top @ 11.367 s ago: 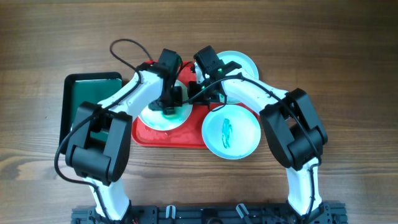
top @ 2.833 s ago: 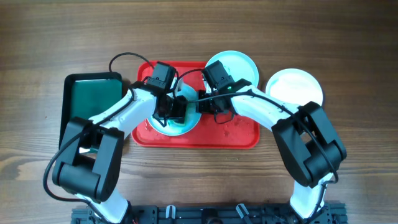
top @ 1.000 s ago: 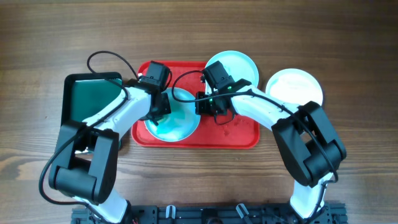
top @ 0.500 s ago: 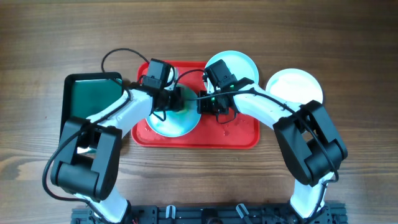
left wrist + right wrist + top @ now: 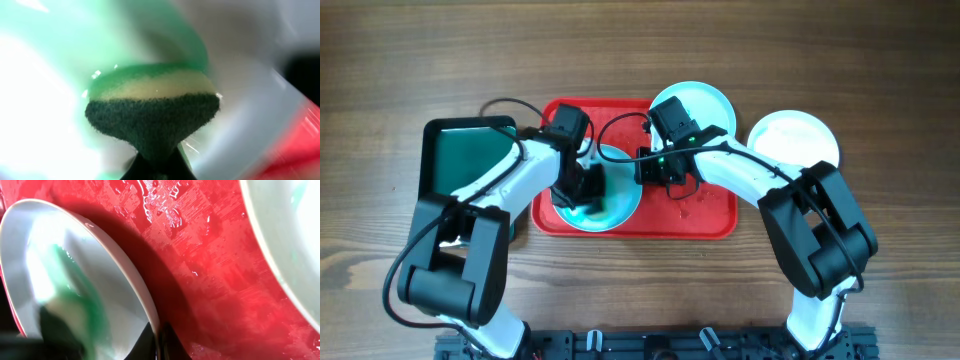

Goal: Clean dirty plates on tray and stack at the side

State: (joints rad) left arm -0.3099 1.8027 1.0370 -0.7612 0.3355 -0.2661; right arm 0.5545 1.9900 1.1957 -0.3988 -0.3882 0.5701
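Observation:
A pale aqua plate point(image 5: 620, 205) stands tilted on the red tray point(image 5: 710, 215), with a teal-green smear across its face. My right gripper point(image 5: 642, 170) is shut on its right rim; the right wrist view shows that rim point(image 5: 145, 300) pinched between the jaws of the gripper point(image 5: 159, 342). My left gripper point(image 5: 582, 190) is shut on a green-and-yellow sponge point(image 5: 152, 115), whose yellow foam side presses against the plate's wet inside point(image 5: 50, 100). A second aqua plate point(image 5: 705, 100) lies at the tray's back right. A white plate point(image 5: 795, 140) rests on the table to the right.
A dark green tray with a black rim point(image 5: 460, 165) lies left of the red tray, under my left arm. Water drops cover the red tray's floor point(image 5: 210, 280). A black cable point(image 5: 505, 105) loops above the left arm. Bare wooden table surrounds everything.
My left gripper has swept the sponge across the tilted plate, from its left edge to the upper right and back to the lower middle. The right gripper kept its hold on the rim.

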